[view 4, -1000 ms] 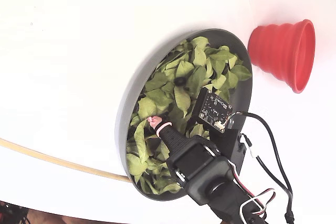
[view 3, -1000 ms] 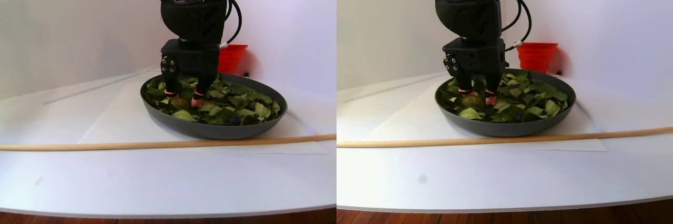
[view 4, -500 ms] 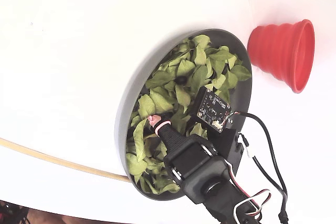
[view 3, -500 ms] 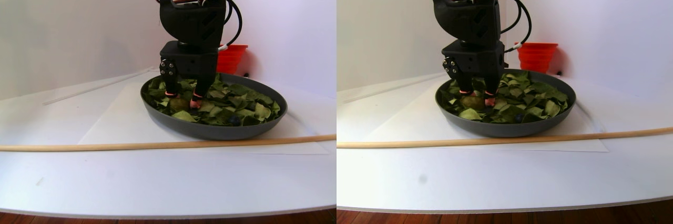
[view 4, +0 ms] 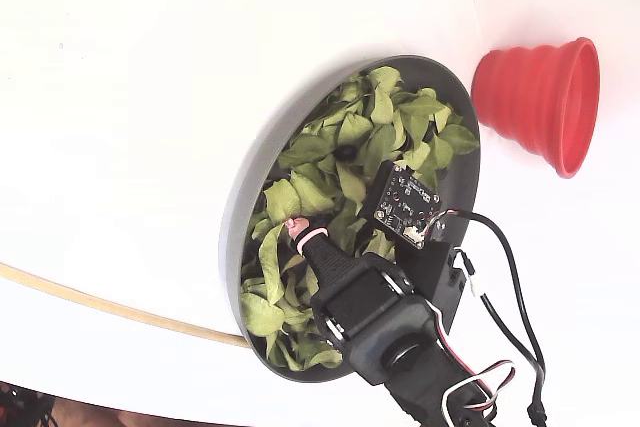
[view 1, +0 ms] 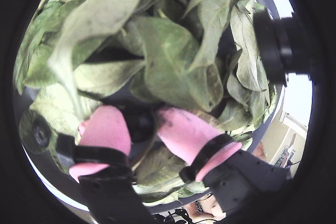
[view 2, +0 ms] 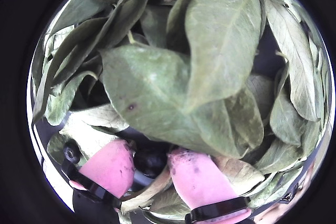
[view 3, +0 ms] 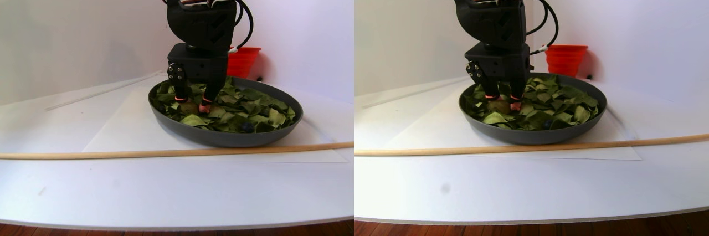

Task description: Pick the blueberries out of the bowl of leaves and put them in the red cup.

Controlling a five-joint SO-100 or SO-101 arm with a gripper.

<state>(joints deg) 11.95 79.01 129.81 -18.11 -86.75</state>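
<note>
My gripper (view 2: pixel 150 174) is down in the dark grey bowl (view 4: pixel 235 237) among the green leaves (view 2: pixel 220 51). Its two pink fingertips (view 2: pixel 107 169) press on either side of a dark blueberry (view 2: pixel 150 160); the same berry shows in a wrist view (view 1: pixel 140 124). A second blueberry (view 2: pixel 72 153) lies just left of the left finger. Another lies among the leaves near the bowl's front (view 3: pixel 246 128), and one more dark berry (view 4: pixel 346 152) sits in the middle. The red cup (view 4: pixel 540 97) stands outside the bowl, behind it in the stereo pair view (view 3: pixel 243 61).
A long wooden rod (view 3: pixel 166 152) lies across the white table in front of the bowl. A white sheet (view 3: pixel 122 131) lies under the bowl. White walls stand close behind. A small black camera module (view 4: pixel 408 205) hangs off the gripper above the leaves.
</note>
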